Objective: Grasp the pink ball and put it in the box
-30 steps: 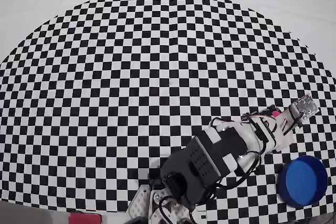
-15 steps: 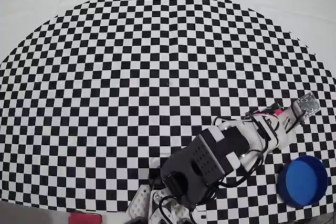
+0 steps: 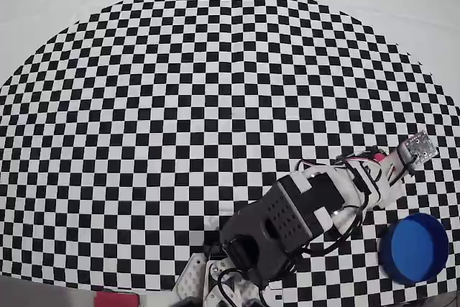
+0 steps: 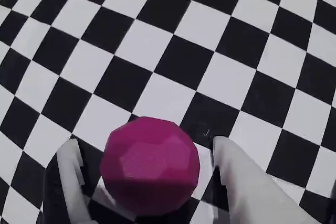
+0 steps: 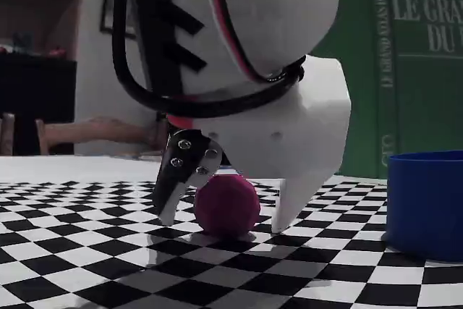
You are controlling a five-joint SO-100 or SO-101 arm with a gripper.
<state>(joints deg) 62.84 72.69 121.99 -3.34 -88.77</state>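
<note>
Gripper straddles the pink ball, white fingers parted on either side, gaps showing, nothing gripped. That ball is matte magenta and faceted, sitting on the glossy checkered cloth. Round, smooth blue box stands at five o'clock from the gripper in the overhead view, nearby.

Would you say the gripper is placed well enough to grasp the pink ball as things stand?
Probably yes: the gripper straddles the pink ball, one finger on each side, with the ball between them.
</note>
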